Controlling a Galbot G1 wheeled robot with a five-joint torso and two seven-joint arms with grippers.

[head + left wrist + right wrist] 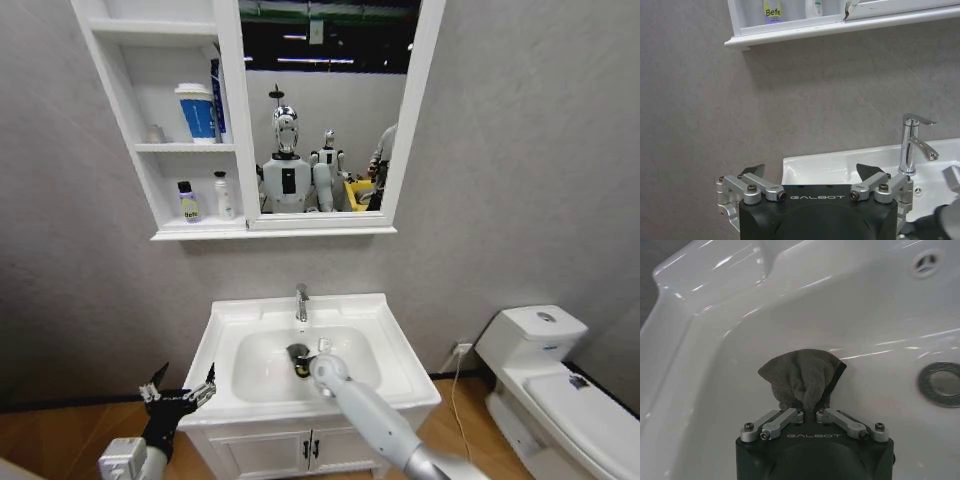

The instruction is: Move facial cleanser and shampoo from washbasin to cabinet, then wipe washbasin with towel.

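The right gripper (809, 412) is down inside the bowl of the white washbasin (715, 315), its two fingers (782, 416) closed tight together on a bunched dark grey towel (802, 377). The towel sticks out past the fingertips and presses against the sloping white wall of the bowl, with the round metal drain (941, 384) close by to one side and a small overflow hole (926, 262) higher up the wall. In the head view the right arm (365, 415) reaches in from the lower right, over the front rim of the washbasin (395, 345), and ends at the middle of the bowl, where the towel (298, 355) shows as a small dark patch just below the chrome tap (301, 302). The left gripper (180, 390) hangs in the air just off the washbasin's left front corner, its fingers (752, 170) spread wide apart and holding nothing; the left wrist view shows it facing the grey wall with the tap (911, 145) off to one side. On the wall above, the white cabinet (135, 150) with its framed mirror (325, 110) holds two small bottles, a dark-capped one (188, 202) and a white one (226, 195), side by side on the lowest shelf. A blue and white cup (197, 112) stands on the shelf above. A white toilet (550, 370) stands to the right of the washbasin.
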